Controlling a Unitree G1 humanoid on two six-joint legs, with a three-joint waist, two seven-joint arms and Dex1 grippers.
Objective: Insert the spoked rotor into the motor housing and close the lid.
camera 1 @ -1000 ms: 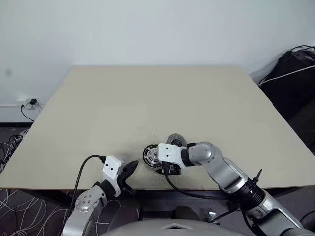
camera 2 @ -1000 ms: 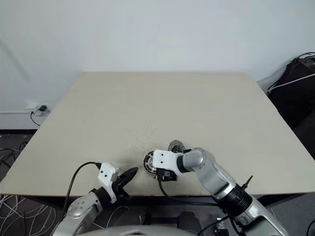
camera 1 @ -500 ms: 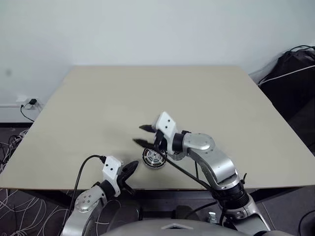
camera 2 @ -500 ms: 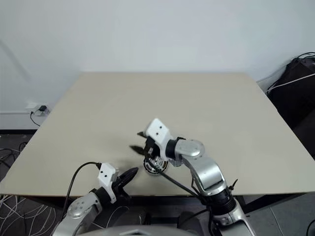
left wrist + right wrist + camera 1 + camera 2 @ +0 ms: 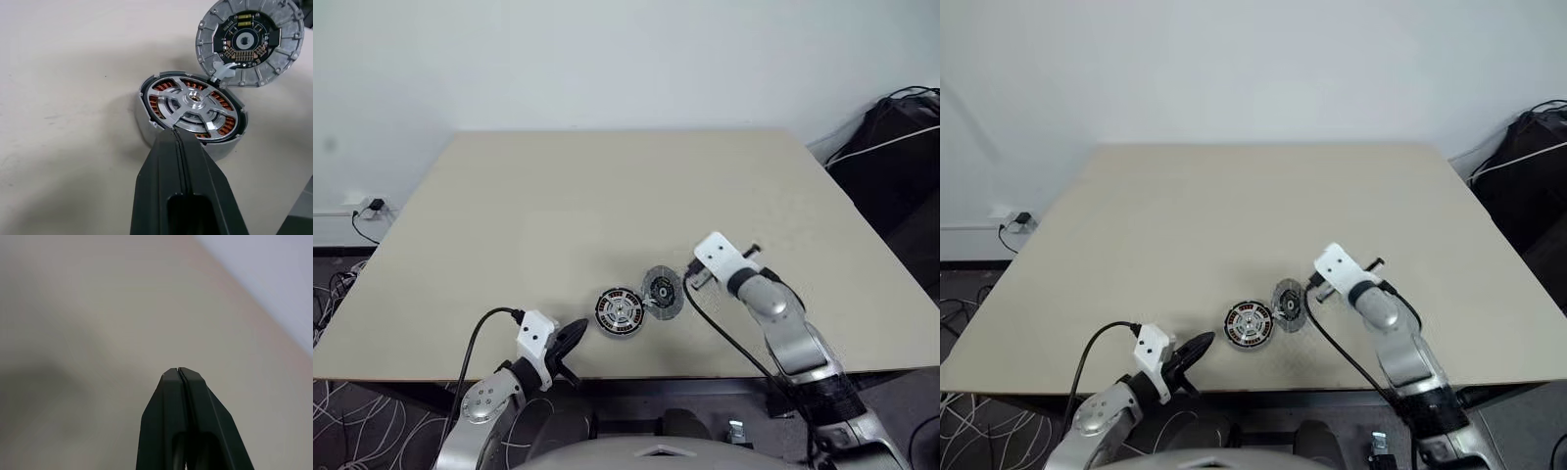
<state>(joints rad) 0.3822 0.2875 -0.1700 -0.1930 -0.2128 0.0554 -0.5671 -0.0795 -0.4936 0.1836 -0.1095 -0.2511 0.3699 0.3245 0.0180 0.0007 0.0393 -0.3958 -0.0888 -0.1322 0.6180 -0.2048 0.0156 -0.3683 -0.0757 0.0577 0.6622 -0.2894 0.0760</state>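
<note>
One motor housing (image 5: 190, 115) sits near the front edge of the surface (image 5: 607, 196), with one spoked rotor (image 5: 193, 105) inside it. One lid (image 5: 247, 41) leans against it. Both the left fingers (image 5: 178, 147) and the right fingers (image 5: 179, 377) are pressed together, holding nothing.

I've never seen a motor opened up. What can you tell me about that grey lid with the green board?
The lid is a round grey metal-looking disc with a ribbed rim, lying tilted on the table, green circuit board and black centre facing up. It sits beside the housing, edge against it, with a small pale tab there. Neither gripper touches it.
</note>
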